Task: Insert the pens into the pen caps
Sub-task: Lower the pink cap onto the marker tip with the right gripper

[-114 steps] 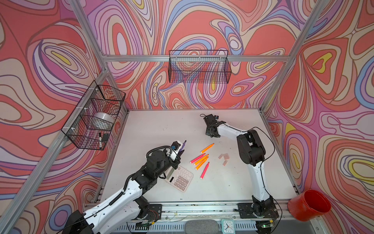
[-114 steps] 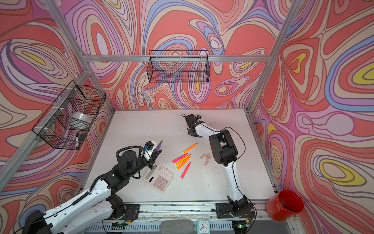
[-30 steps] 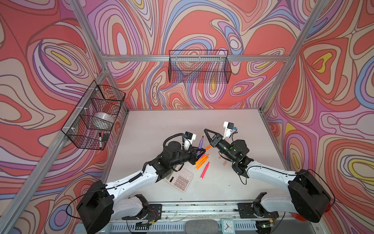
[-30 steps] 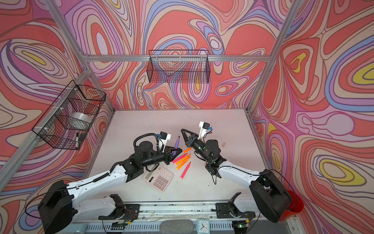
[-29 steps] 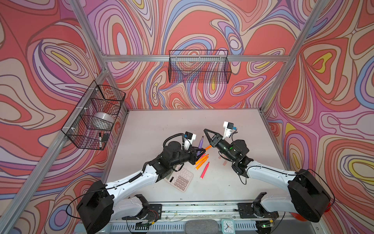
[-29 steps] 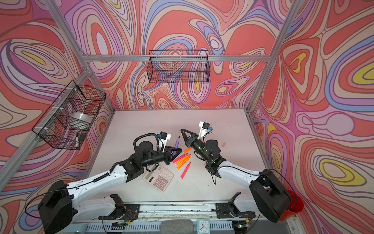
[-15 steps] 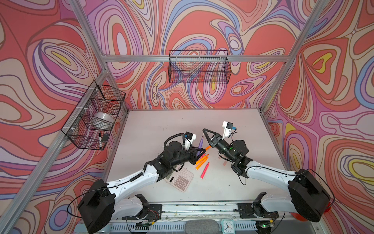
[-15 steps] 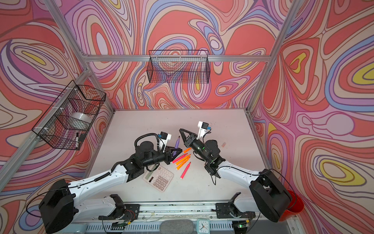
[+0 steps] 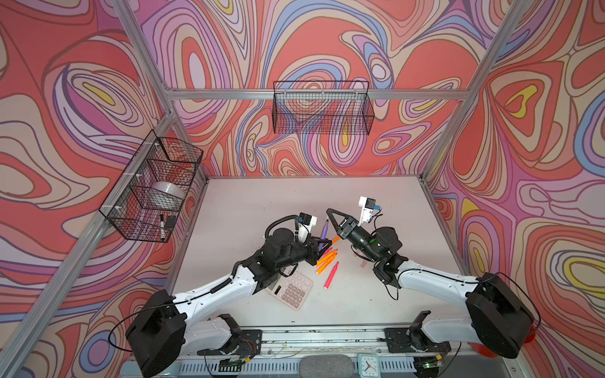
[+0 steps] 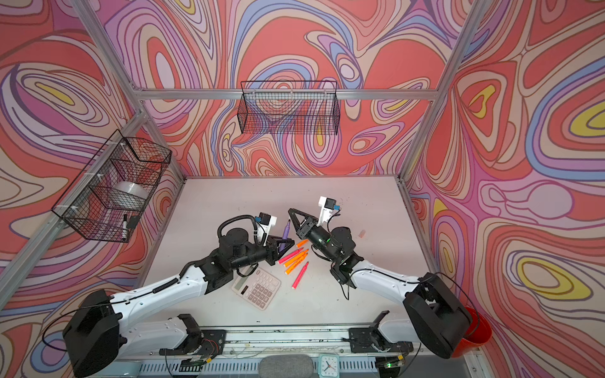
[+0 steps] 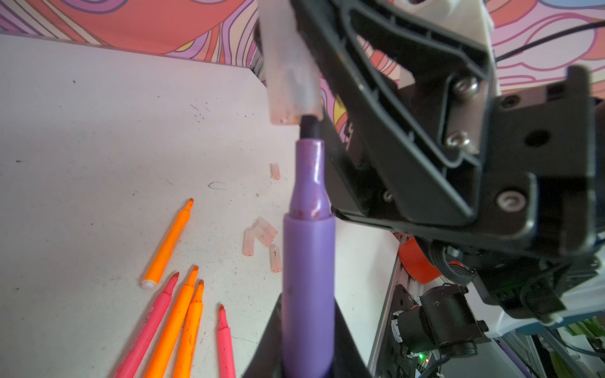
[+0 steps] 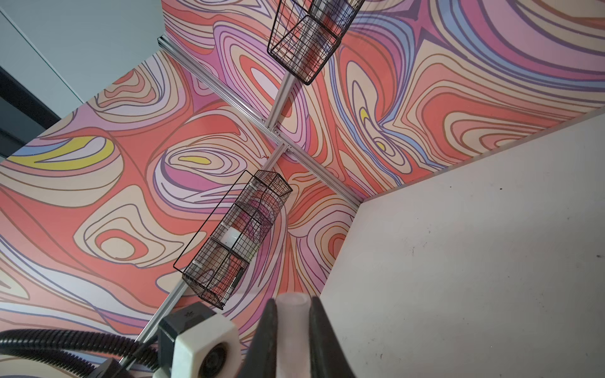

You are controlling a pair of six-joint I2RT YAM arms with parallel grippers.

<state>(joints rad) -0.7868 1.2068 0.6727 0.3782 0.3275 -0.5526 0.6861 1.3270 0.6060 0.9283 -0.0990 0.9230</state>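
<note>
Over table [image 9: 262,203]: left claw [image 9: 322,243] clamps pen [image 11: 307,261], right claw [image 12: 291,311] clamps cap [image 11: 291,75]; nib [image 11: 309,127] at cap's rim, off-axis, may jam.

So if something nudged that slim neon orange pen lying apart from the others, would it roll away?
Probably: the slim neon orange pen looks round, lying flat on the white table, so a sideways nudge should roll it. It lies dead straight, so likely stiff plastic. Being so thin, probably light.
</note>
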